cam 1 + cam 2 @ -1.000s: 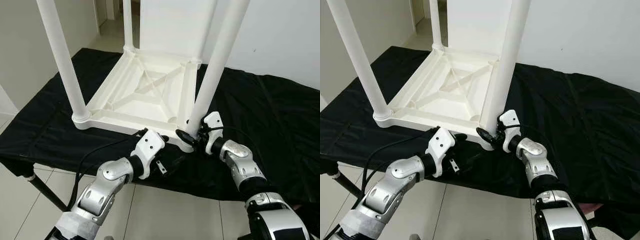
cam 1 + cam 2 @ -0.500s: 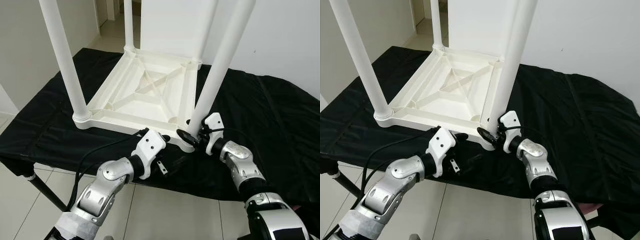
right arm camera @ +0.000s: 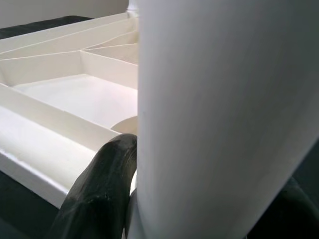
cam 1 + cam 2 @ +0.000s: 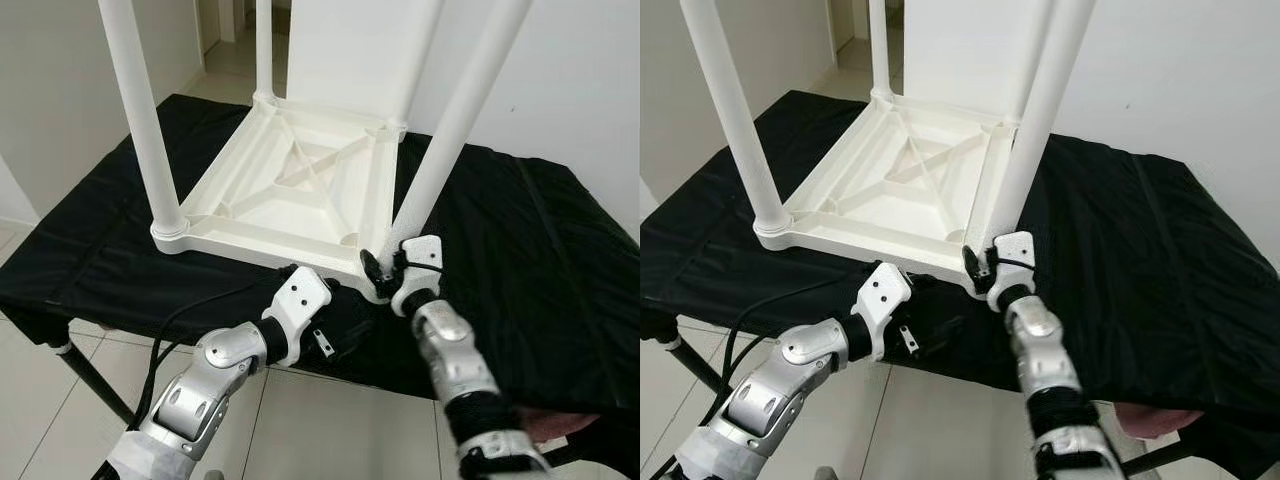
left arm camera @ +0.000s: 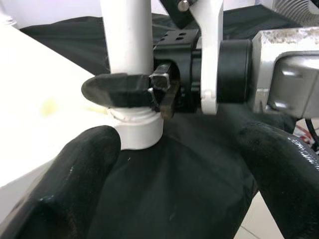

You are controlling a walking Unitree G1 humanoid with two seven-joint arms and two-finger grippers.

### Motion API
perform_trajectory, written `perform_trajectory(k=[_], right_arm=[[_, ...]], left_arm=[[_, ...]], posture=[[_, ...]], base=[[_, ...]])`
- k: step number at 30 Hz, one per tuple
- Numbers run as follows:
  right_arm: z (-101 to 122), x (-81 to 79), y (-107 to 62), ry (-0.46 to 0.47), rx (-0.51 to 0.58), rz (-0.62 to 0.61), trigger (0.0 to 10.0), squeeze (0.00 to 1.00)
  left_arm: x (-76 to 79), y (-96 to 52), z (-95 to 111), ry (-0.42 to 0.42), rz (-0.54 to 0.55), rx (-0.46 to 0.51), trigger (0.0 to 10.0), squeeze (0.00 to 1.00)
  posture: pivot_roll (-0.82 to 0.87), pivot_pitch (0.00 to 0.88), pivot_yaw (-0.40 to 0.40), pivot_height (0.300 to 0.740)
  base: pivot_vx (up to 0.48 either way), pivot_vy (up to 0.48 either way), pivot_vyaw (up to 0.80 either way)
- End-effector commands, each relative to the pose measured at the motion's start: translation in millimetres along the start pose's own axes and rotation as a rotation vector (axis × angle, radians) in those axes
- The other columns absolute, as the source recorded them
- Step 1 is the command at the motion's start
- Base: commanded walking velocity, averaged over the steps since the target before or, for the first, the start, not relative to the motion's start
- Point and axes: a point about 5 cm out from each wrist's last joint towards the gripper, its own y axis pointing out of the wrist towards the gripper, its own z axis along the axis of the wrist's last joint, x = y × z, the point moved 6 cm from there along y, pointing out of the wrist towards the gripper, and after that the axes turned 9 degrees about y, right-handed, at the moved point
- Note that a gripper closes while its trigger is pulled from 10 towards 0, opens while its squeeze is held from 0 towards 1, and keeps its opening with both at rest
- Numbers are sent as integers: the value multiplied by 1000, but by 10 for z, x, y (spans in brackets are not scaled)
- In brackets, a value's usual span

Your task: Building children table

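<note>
Upside down, a white children's table (image 4: 290,185) is lying on a black-draped surface (image 4: 90,265), its four legs pointing up. At the left, bare cloth is running out to the surface's edge. The left gripper (image 4: 335,325) is hanging open at the surface's front edge, just below the table's near rim. To the right, the right gripper (image 4: 385,272) is clamping the base of the near-right leg (image 4: 455,120). Farther right, open cloth is stretching toward the wall.

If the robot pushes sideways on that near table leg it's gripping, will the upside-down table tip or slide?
Probably slide: the white table lies flat on smooth black cloth. It looks like light hollow plastic. The right gripper holds the near leg low, so leverage is small.
</note>
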Motion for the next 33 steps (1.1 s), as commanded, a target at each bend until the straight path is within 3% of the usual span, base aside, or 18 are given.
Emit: perform_trajectory(k=[1, 8, 9, 10, 13, 19, 20, 26, 28, 31, 33], right_arm=[[-190, 31, -101, 24, -62, -129, 10000, 0], [-189, -34, -129, 56, -59, -176, 10000, 0], [-162, -13, -128, 62, -56, -180, 10000, 153], [-129, 12, -129, 75, -46, -170, 10000, 1000], [-84, 28, -140, 87, -41, -129, 10000, 1000], [-19, 83, -163, 9, -68, 21, 10000, 1000], [11, 128, -172, -75, -85, 134, 10000, 0], [66, 155, -138, -116, -99, 284, 10000, 0], [75, 99, -106, -133, -106, 368, 10000, 0], [75, 99, -106, -133, -106, 368, 10000, 0], [43, -3, -64, -120, -136, 461, 10000, 0]], left_arm=[[72, 19, 25, -2, -47, 10, 10000, 0], [81, 25, 32, -3, -48, 13, 10000, 0], [83, 25, 32, -5, -48, 13, 10000, 0], [86, 29, 32, -7, -49, 13, 10000, 0], [91, 34, 32, -8, -50, 14, 10000, 0], [86, 26, 24, -7, -46, 13, 10000, 0], [79, 7, 13, -7, -43, 9, 10000, 0], [64, -4, 4, -4, -42, 4, 10000, 0], [55, 0, 10, 0, -43, 4, 10000, 0], [55, 0, 10, 0, -43, 4, 10000, 0], [47, 3, 24, 3, -44, 5, 10000, 0]], posture=[[-41, 0, -81, 740], [-45, 0, -77, 740], [-45, 0, -77, 740], [-45, 0, -79, 740], [-44, 0, -82, 740], [-40, 0, -84, 740], [-40, 0, -80, 740], [-39, 0, -75, 740], [-35, 0, -71, 740], [-35, 0, -71, 740], [-23, 0, -70, 740]], base=[[0, 0, 0], [0, 0, 0], [0, 0, 0], [0, 0, 0], [0, 0, 0], [0, 0, 0], [0, 0, 0], [0, 0, 0], [0, 0, 0], [0, 0, 0], [0, 0, 0]])
